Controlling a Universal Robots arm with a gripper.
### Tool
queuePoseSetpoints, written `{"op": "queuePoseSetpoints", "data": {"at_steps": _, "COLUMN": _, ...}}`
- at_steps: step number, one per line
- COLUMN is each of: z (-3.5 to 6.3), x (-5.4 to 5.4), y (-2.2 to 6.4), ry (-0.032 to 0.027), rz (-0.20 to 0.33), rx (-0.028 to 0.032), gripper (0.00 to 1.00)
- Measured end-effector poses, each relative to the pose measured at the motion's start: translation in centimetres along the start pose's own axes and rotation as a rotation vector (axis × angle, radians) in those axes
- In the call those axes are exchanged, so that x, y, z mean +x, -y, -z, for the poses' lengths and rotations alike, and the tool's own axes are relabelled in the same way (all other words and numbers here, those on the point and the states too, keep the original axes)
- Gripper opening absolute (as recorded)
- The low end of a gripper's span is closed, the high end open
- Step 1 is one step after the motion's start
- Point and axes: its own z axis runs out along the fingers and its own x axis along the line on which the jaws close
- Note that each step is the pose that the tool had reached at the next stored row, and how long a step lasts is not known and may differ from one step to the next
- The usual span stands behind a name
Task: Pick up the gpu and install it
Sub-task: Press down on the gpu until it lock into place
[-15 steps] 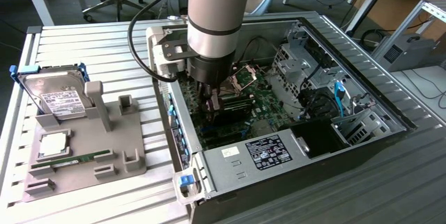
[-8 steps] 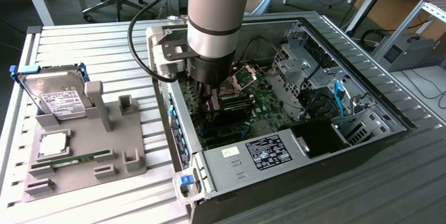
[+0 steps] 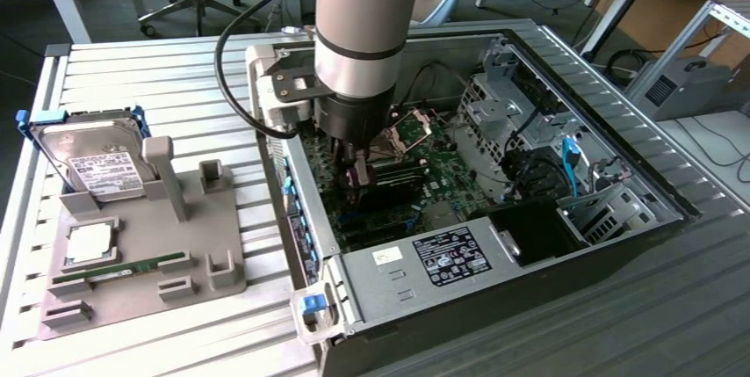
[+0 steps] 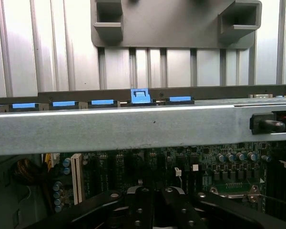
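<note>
You see a brushed, dull metal case wall (image 4: 133, 131), a ribbed matt metal table (image 3: 153, 87), a matt grey plastic holder (image 3: 140, 263) (smooth-faced), and glossy blue plastic clips (image 4: 102, 102).

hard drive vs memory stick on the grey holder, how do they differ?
The hard drive stands on edge, leaning in a slot at the holder's far end; the memory stick lies flat near the front. The hard drive is thick, silver, with a white label and blue side rails; the memory stick is slim, narrow and green. Both sit on the grey holder, outside the open computer case.
</note>
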Motion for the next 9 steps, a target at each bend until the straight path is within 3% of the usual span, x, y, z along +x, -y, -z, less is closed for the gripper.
{"op": "queuePoseSetpoints", "data": {"at_steps": 9, "z": 0.25, "x": -0.01, "y": 0.01, "ry": -0.0001, "rz": 0.0, "rx": -0.0001, "gripper": 0.11}}
